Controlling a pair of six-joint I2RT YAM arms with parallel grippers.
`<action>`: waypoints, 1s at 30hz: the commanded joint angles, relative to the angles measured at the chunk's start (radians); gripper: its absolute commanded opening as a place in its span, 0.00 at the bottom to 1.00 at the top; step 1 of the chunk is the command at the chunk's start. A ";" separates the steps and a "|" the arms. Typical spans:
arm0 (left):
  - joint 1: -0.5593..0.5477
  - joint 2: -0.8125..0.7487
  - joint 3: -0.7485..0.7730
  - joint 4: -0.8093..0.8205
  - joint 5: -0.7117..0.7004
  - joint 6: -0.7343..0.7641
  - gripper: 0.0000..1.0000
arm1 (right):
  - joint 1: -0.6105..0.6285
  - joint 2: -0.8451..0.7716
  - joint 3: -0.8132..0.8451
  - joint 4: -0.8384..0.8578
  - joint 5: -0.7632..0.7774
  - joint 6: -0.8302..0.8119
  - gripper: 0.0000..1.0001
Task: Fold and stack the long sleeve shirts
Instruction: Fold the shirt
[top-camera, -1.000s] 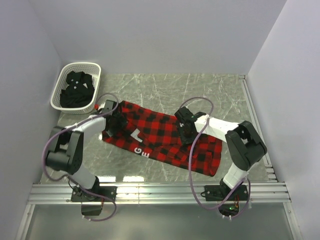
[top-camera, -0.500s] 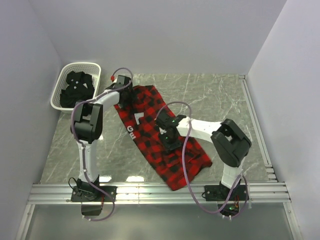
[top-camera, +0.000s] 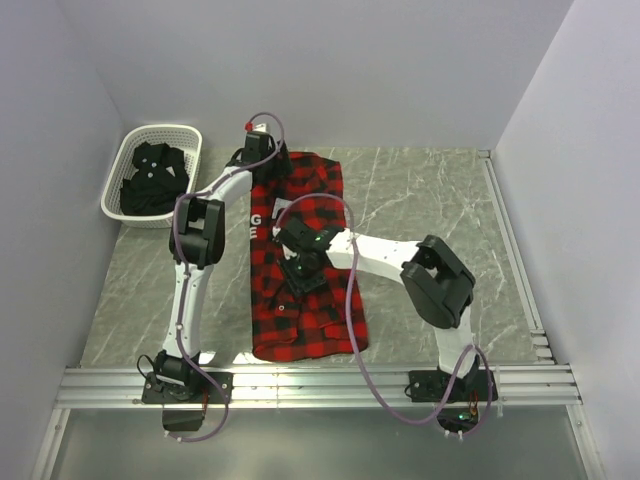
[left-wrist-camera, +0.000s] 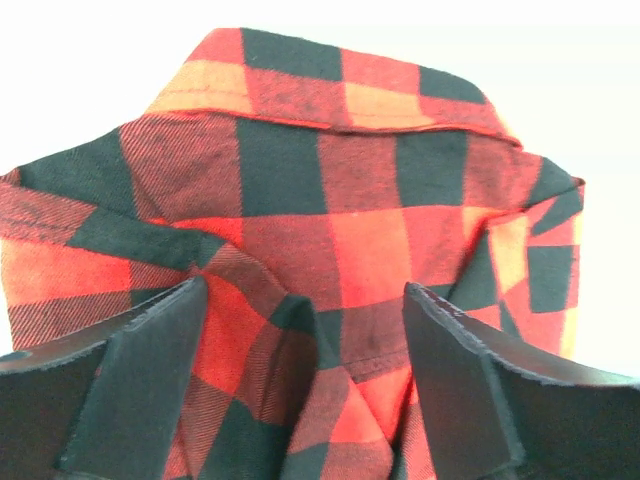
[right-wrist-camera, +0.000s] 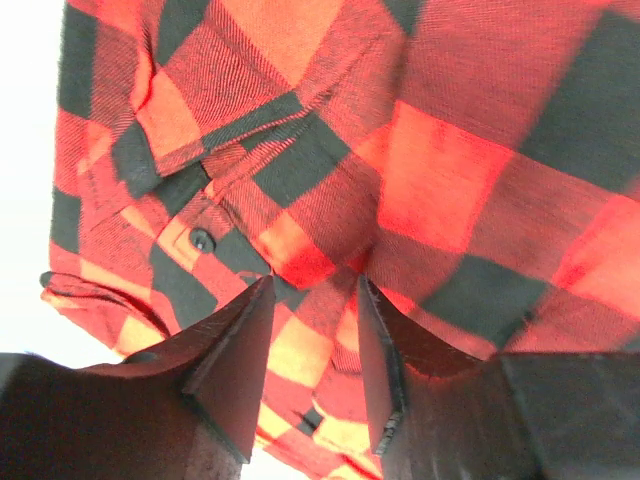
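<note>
Lying lengthwise down the table (top-camera: 430, 200), collar at the far end, the red checked shirt (top-camera: 320, 325) is looking soft and floppy, probably best taken by collar or hem; the black shirt (top-camera: 150, 182) is sitting crumpled in the basket (top-camera: 160, 130). The left gripper (left-wrist-camera: 305, 300) is hanging wide open at the collar, holding nothing, while the right gripper (right-wrist-camera: 315, 285) is sitting mid-shirt with fingers half closed, and I cannot tell whether it is pinching cloth.

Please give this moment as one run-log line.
red-and-black buffalo-check flannel shirt: laid out lengthwise; left gripper: open at collar; right gripper: partly open at its middle; plain black shirt: in white lattice basket
</note>
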 joint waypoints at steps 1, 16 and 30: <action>0.011 -0.046 0.020 0.105 0.053 0.011 0.87 | -0.023 -0.171 -0.026 0.048 0.066 0.038 0.49; 0.022 -0.656 -0.448 -0.041 -0.029 -0.199 0.96 | -0.279 -0.483 -0.350 0.114 0.031 0.161 0.46; 0.005 -1.227 -1.043 -0.185 -0.008 -0.160 0.95 | -0.211 -0.371 -0.488 0.119 -0.148 0.213 0.44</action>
